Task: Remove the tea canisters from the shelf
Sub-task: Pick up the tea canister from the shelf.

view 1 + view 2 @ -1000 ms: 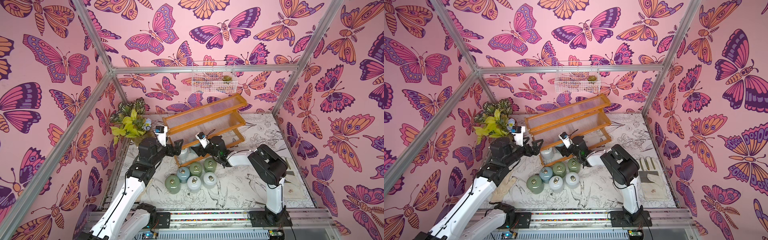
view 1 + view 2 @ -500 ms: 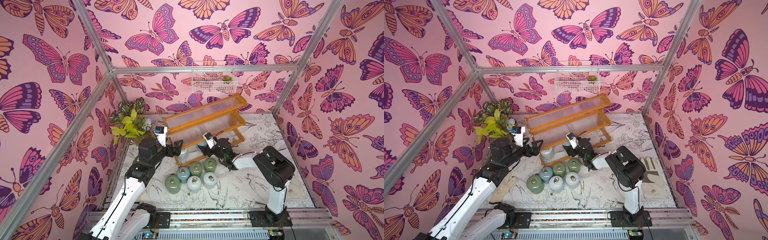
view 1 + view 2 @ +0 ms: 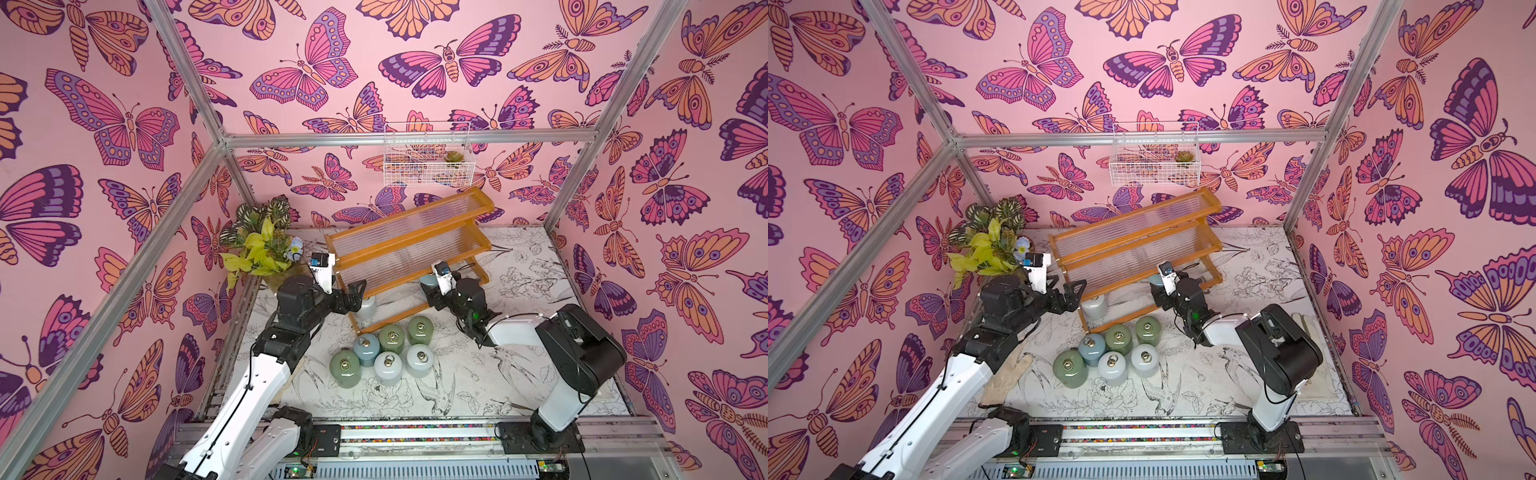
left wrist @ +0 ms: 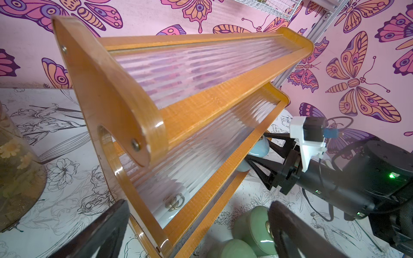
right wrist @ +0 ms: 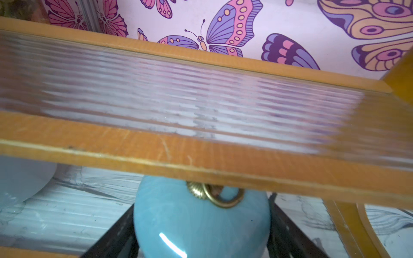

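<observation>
The right claw (image 5: 202, 214) has slid rightward along the shelf (image 3: 415, 237); now it grips the light blue canister (image 5: 190, 227) on the bottom tier, lid just under the middle rail (image 5: 178, 154); left claw (image 3: 356, 295) gapes, white canister (image 3: 368, 306) just beyond; table (image 3: 498, 374) lies open beside the right arm.

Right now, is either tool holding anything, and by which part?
The right tool grips the light blue tea canister by the sides of its body. The left tool is open and empty.
</observation>
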Controlling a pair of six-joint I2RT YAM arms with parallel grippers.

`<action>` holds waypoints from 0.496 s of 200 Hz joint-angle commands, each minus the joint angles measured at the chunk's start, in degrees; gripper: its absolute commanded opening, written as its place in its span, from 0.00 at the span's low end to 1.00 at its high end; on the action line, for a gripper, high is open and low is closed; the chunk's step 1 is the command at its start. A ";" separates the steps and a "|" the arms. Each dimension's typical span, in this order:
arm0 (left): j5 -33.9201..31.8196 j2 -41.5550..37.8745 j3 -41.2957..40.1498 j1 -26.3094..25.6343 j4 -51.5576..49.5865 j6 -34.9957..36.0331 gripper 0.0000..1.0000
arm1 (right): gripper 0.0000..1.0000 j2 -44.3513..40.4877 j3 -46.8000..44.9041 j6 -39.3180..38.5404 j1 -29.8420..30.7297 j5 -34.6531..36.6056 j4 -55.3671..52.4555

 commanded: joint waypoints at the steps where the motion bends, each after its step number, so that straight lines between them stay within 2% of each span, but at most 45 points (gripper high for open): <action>1: 0.12 0.68 0.03 0.37 -0.25 1.13 1.00 | 0.47 -4.35 -0.19 1.23 0.06 4.21 5.60; 60: 0.75 2.54 1.54 0.35 -0.17 1.50 1.00 | 0.48 -12.38 -6.04 3.76 0.21 2.21 2.35; 99: 1.03 3.43 2.42 0.33 -0.10 1.39 1.00 | 0.48 -16.09 -10.36 6.14 2.35 3.04 0.71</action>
